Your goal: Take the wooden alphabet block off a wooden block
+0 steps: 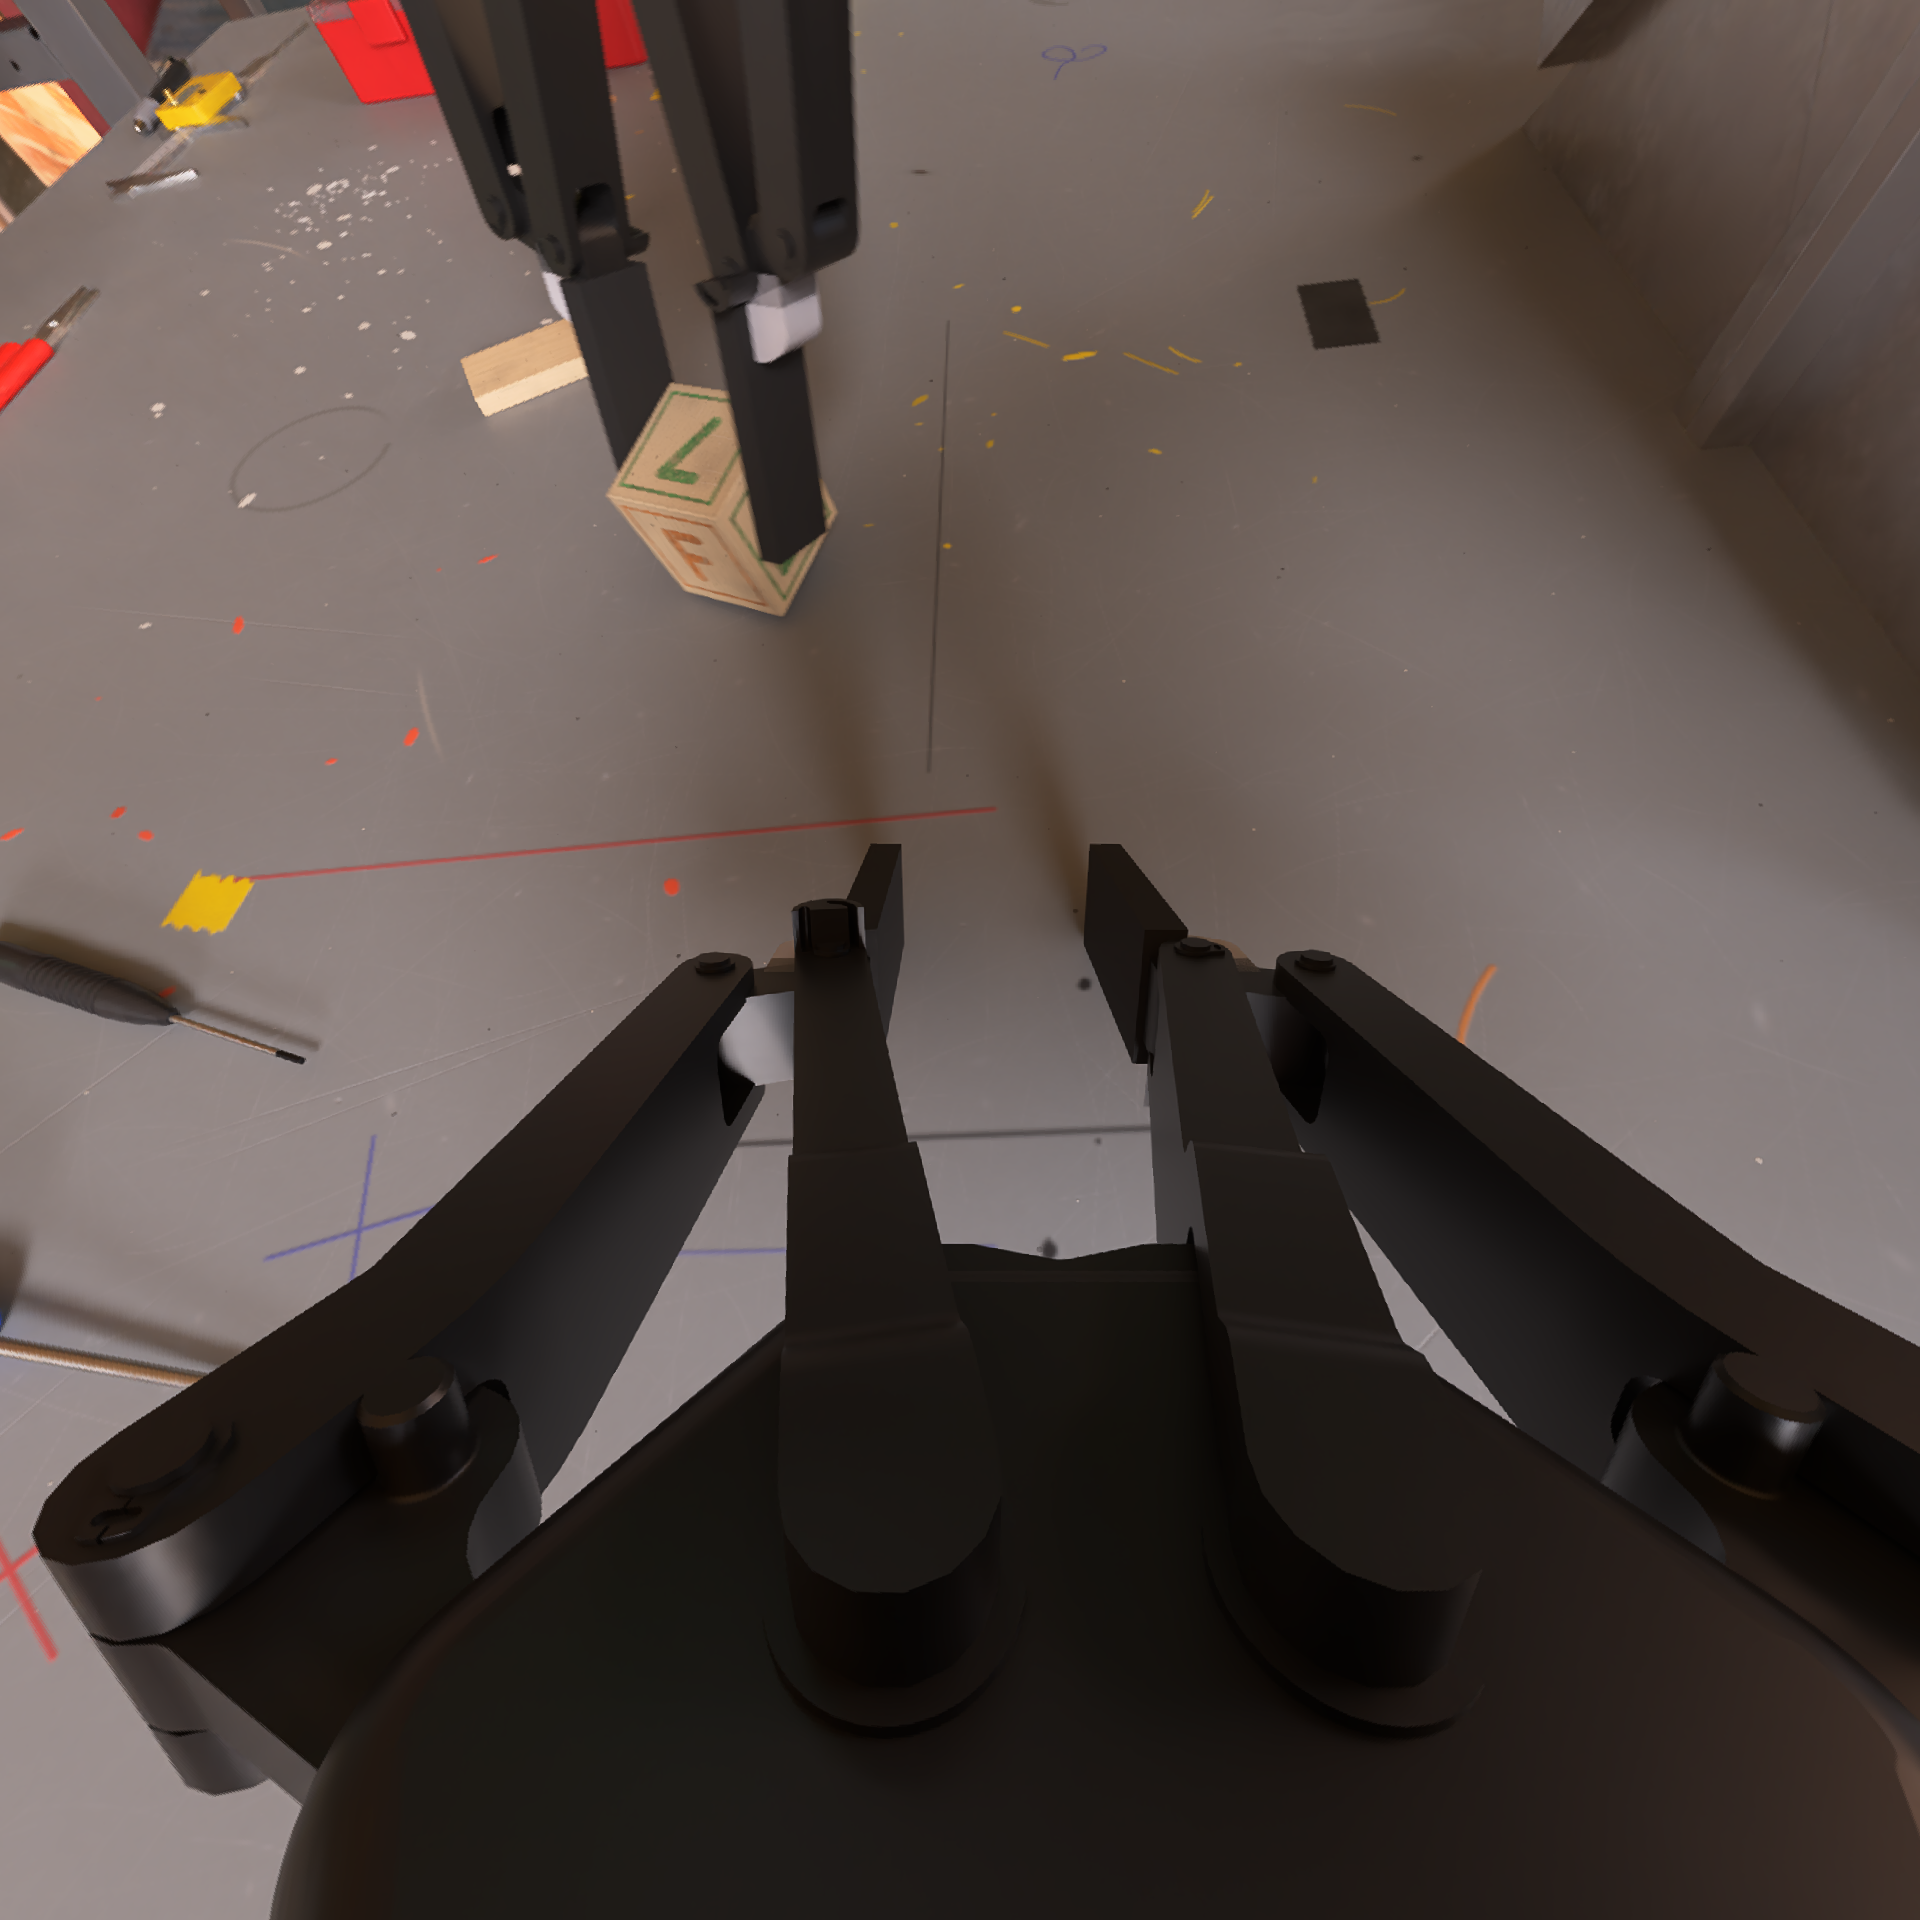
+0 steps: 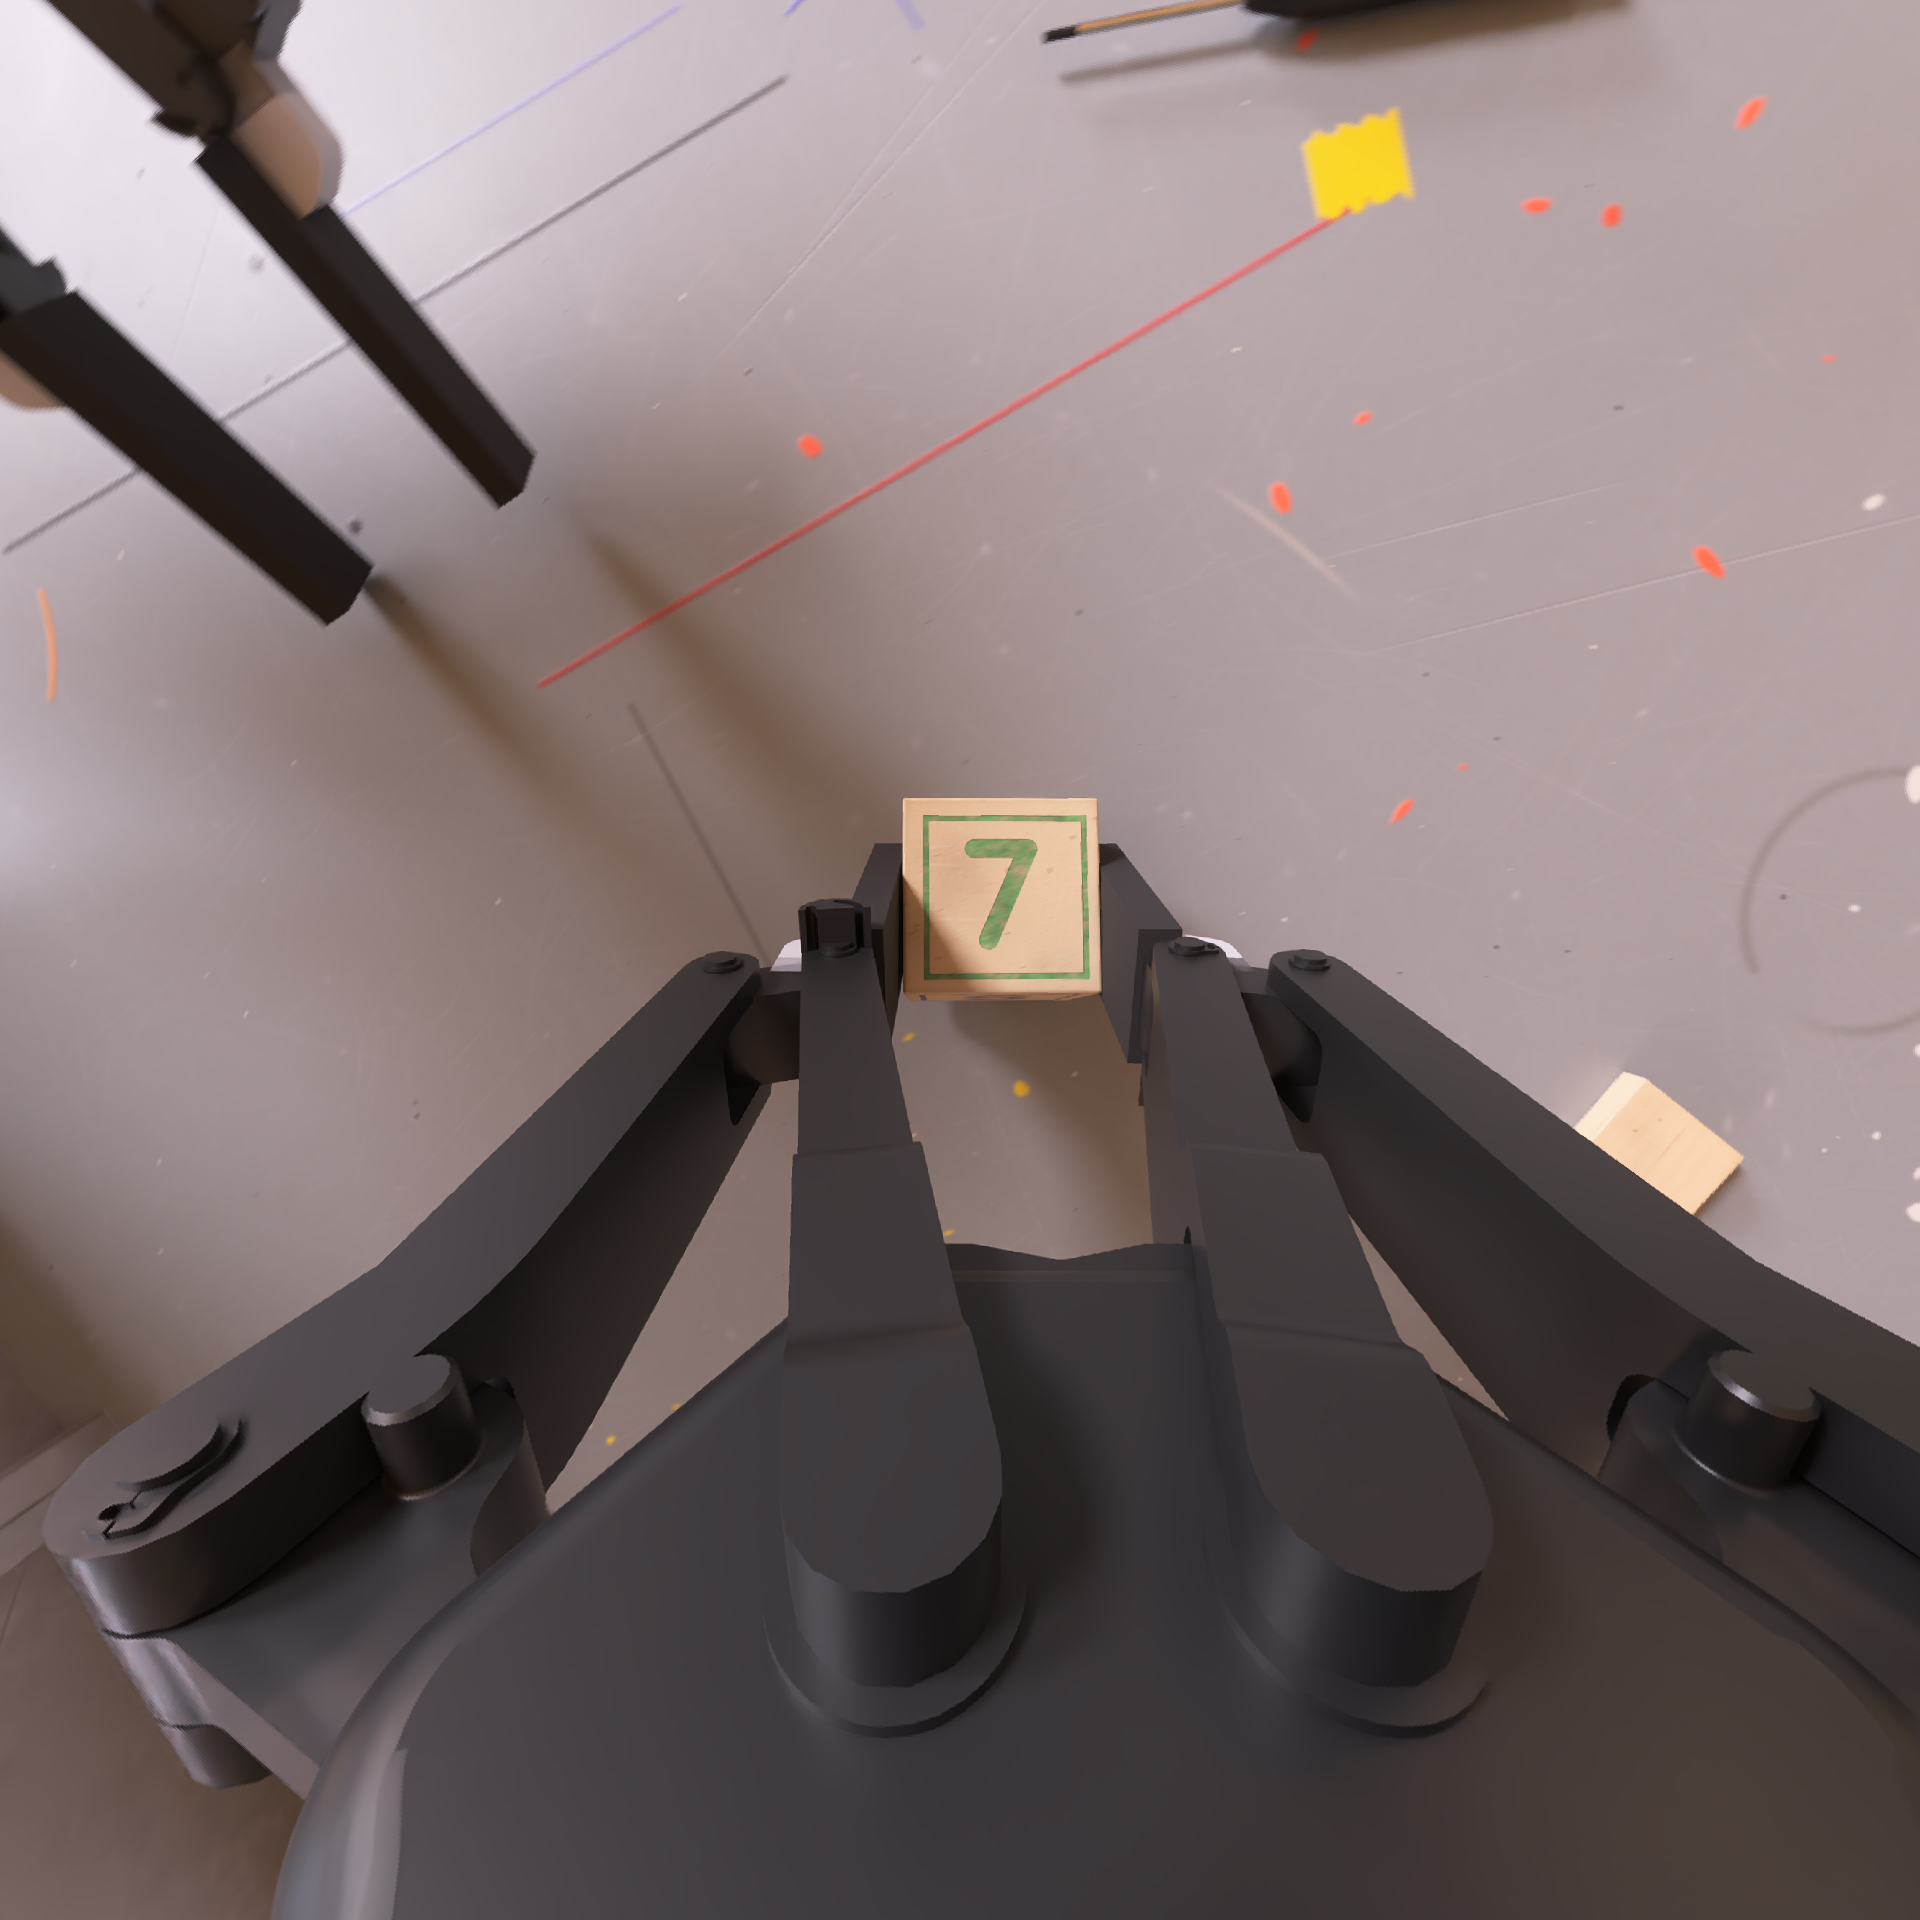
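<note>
A wooden alphabet block point(image 2: 997, 899) with green-framed faces sits between the fingers of my right gripper point(image 2: 997, 862), which is shut on it. In the left wrist view the right gripper point(image 1: 717, 499) holds the block point(image 1: 681, 468) tilted, low over the grey table; whether it touches the table I cannot tell. The plain wooden block point(image 1: 525, 366) lies flat on the table behind it, apart from it, and also shows in the right wrist view point(image 2: 1659, 1141). My left gripper point(image 1: 992, 883) is open and empty, hovering over bare table nearer the front; it also shows in the right wrist view point(image 2: 421, 535).
A dark screwdriver point(image 1: 104, 997) and a yellow tape scrap point(image 1: 208, 902) lie at the left. A red box point(image 1: 374, 52), a yellow part point(image 1: 197, 99) and a red-handled tool point(image 1: 21, 369) sit far left. A grey wall point(image 1: 1766, 260) rises on the right.
</note>
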